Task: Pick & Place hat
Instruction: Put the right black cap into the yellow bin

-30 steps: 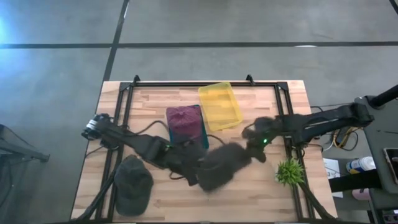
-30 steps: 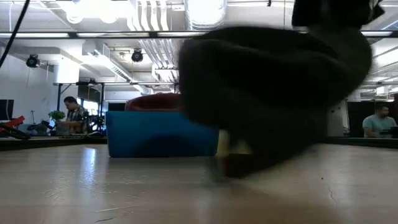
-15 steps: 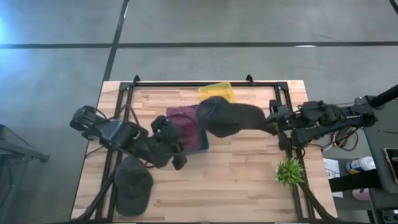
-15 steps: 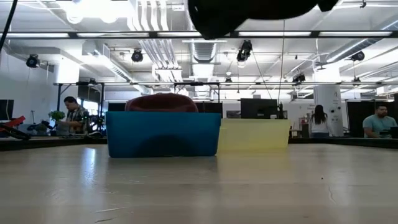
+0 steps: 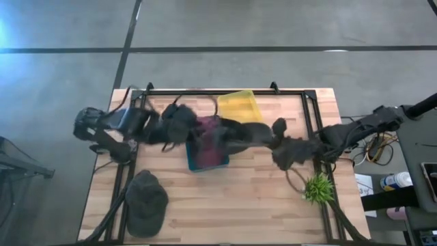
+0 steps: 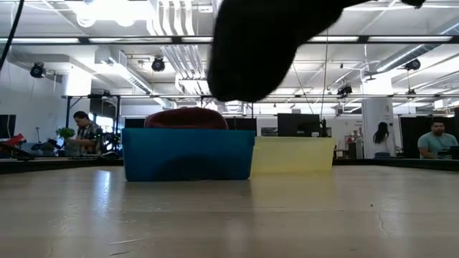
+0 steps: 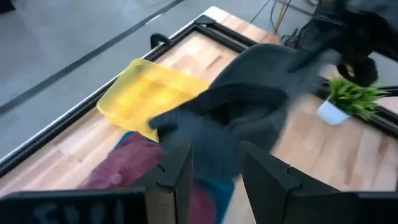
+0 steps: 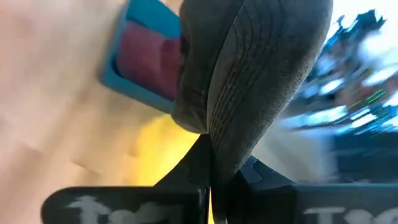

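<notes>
A dark grey hat [image 5: 242, 133] hangs in the air over the blue bin [image 5: 205, 160] and the yellow bin [image 5: 239, 106]. My right gripper [image 5: 276, 140] is shut on it. In the low view the hat [image 6: 265, 43] is high above the table. My left gripper [image 7: 214, 168] is open at the hat's left end, with the hat [image 7: 249, 106] just beyond its fingertips. A maroon hat [image 5: 203, 128] lies in the blue bin. Another dark cap [image 5: 145, 201] rests flat on the table near the front left. My right gripper pinches an edge of the grey hat [image 8: 214, 152] between its two shut fingers, next to the row-stitched brim [image 8: 249, 81]. The fingers come from the table's right, slanting down. The hat is lifted clear and stretches away from them over the bins.
The blue bin [image 6: 186, 154] and the yellow bin [image 6: 292, 154] stand side by side at the table's far middle. A small green plant [image 5: 317, 188] stands at the right near the frame rail. Bare wood lies along the near half of the table. People sit in the room behind.
My right gripper has lifted the grey hat off the table's middle and carried it toward the far edge, over the bins, rolling its wrist as it went. The hat now hangs clear. My left gripper has risen and drawn back toward the far left, staying open.
</notes>
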